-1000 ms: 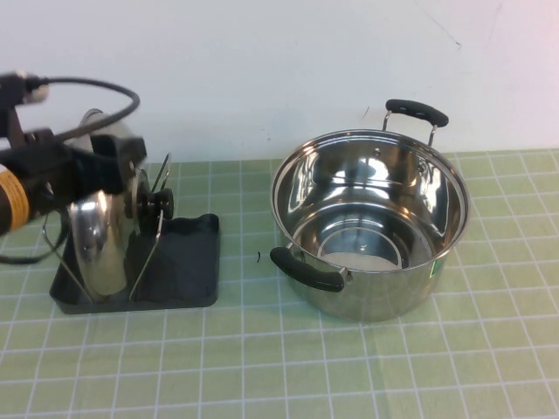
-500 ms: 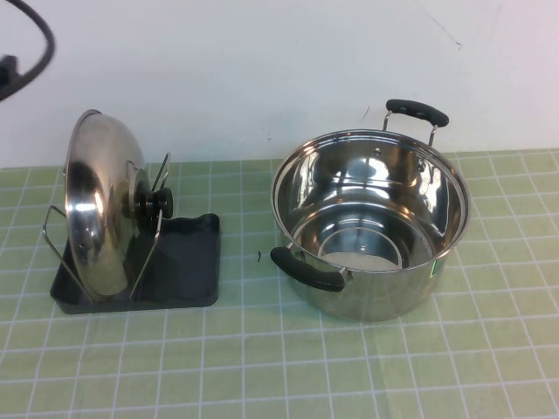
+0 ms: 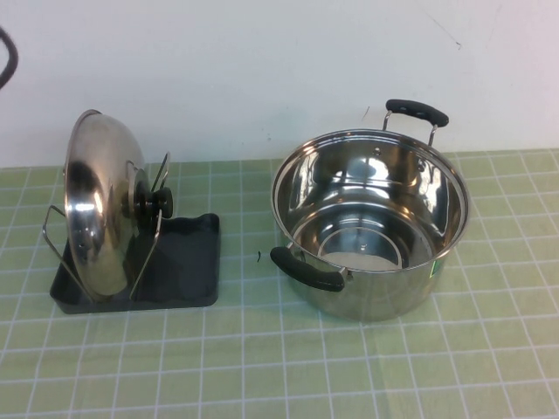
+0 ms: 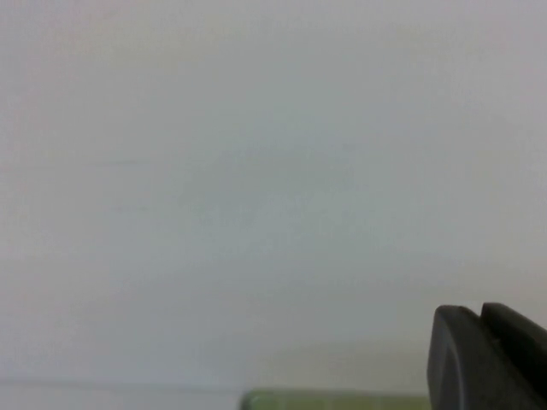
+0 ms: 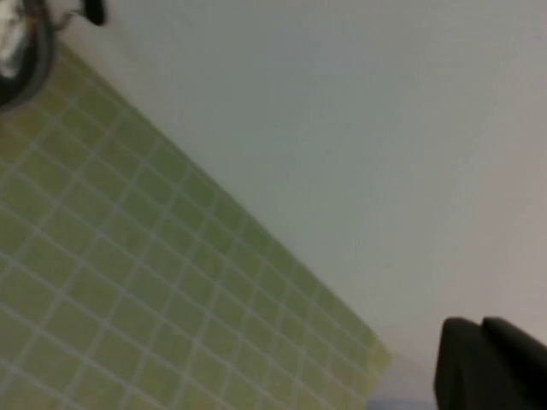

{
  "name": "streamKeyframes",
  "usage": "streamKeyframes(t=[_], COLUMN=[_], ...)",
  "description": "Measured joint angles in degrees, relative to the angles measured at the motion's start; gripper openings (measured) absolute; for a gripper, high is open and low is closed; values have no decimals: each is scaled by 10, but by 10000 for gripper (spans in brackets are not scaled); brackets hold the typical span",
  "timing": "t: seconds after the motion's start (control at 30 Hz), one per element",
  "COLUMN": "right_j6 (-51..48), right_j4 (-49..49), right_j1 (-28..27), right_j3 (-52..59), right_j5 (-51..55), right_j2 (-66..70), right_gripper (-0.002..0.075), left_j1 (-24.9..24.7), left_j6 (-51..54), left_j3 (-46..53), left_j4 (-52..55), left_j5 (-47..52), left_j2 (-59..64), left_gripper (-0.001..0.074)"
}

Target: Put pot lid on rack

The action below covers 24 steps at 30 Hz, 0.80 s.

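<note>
Honestly the placing part looks done to us, so the smart move now is just keeping both arms well clear and not bumping anything. On the left, the rack (image 3: 179, 266) sits on the green mat, and the pot lid (image 3: 98, 209) stands on edge in its wire loops, shiny, domed, black knob facing the pot (image 3: 371, 218). Left gripper (image 4: 491, 359) and right gripper (image 5: 491, 363) only peek in at their wrist views' corners, pointed at the wall; their fingers are shut on nothing.

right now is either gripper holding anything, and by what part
Nothing is held. The pot lid stands on edge in the rack, free of both arms; left gripper and right gripper face the wall.
</note>
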Motion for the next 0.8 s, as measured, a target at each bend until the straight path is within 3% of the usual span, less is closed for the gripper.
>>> streamKeyframes(t=[0.17, 0.3, 0.43, 0.57, 0.8], right_j6=[-34, -40, -40, -33, -2], right_j4=[135, 189, 199, 202, 214], right_j1=[0, 0, 0, 0, 0], right_j3=[-8, -4, 30, 96, 269], right_j5=[1, 1, -23, -69, -168], right_j2=[-13, -23, -63, -135, -273], right_gripper=[-1, -1, -1, -1, -1], left_j1=[0, 0, 0, 0, 0], left_j6=[200, 344, 570, 734, 915], left_j3=[1, 2, 6, 32, 178], left_j4=[-194, -441, -709, -905, -1088], left_j5=[166, 224, 222, 183, 51], left_j2=[0, 0, -6, -47, -202], left_gripper=[2, 2, 2, 2, 2])
